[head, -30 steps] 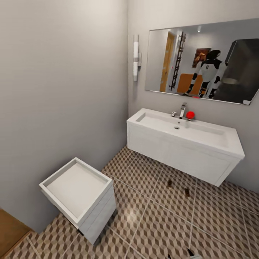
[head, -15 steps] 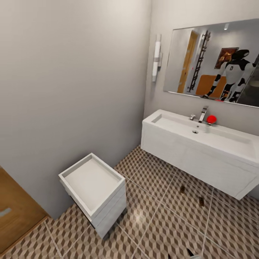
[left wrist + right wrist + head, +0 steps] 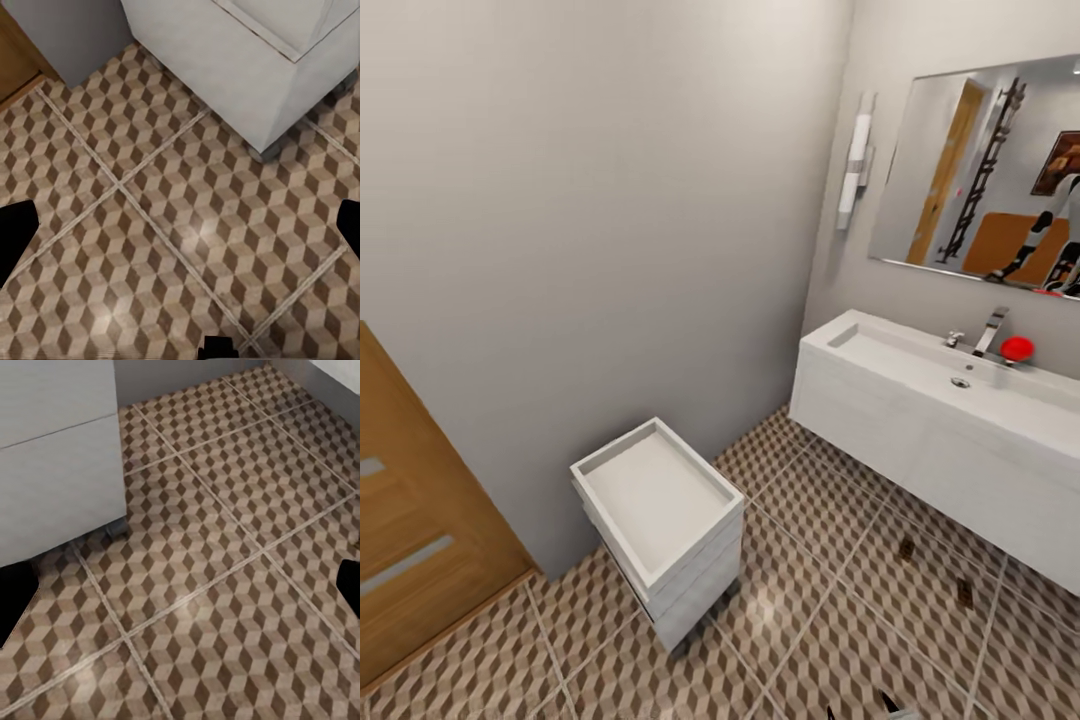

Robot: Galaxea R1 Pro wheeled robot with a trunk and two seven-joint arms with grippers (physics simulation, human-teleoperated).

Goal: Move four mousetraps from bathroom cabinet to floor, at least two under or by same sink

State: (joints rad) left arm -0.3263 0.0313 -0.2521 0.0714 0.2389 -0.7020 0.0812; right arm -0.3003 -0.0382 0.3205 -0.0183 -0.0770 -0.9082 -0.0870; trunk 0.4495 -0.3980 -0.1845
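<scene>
— Where are the mousetraps?

— Two mousetraps show in the head view, both lying flat on the bathroom floor (image 3: 830,640). One mousetrap (image 3: 906,549) sits just in front of the sink, near its lower edge; the other mousetrap (image 3: 964,593) lies close by, a little farther out on the tiles. They are apart from each other, not touching.

— And the sink itself?

— A long white wall-hung sink (image 3: 920,420) with a chrome tap (image 3: 990,330) and a small red thing (image 3: 1017,348) beside the tap. Above it hangs a mirror (image 3: 980,170), with a tube wall lamp (image 3: 854,160) to one side.

— What else stands on the floor?

— A white box-like unit (image 3: 660,525) with an open, shallow top stands against the grey wall. A wooden door (image 3: 410,540) is at the head view's left edge.

— The hands?

— The left hand (image 3: 180,232) has its two dark fingertips (image 3: 15,232) far apart at the edges of its wrist view, nothing between them, hanging over the cube-pattern tiles next to the base of the white unit. The right hand (image 3: 180,592) is likewise spread wide and holds nothing, above bare tiles, with the white unit's side in view. In the head view small dark tips show at the bottom edge, too small to tell which hand they belong to.
</scene>
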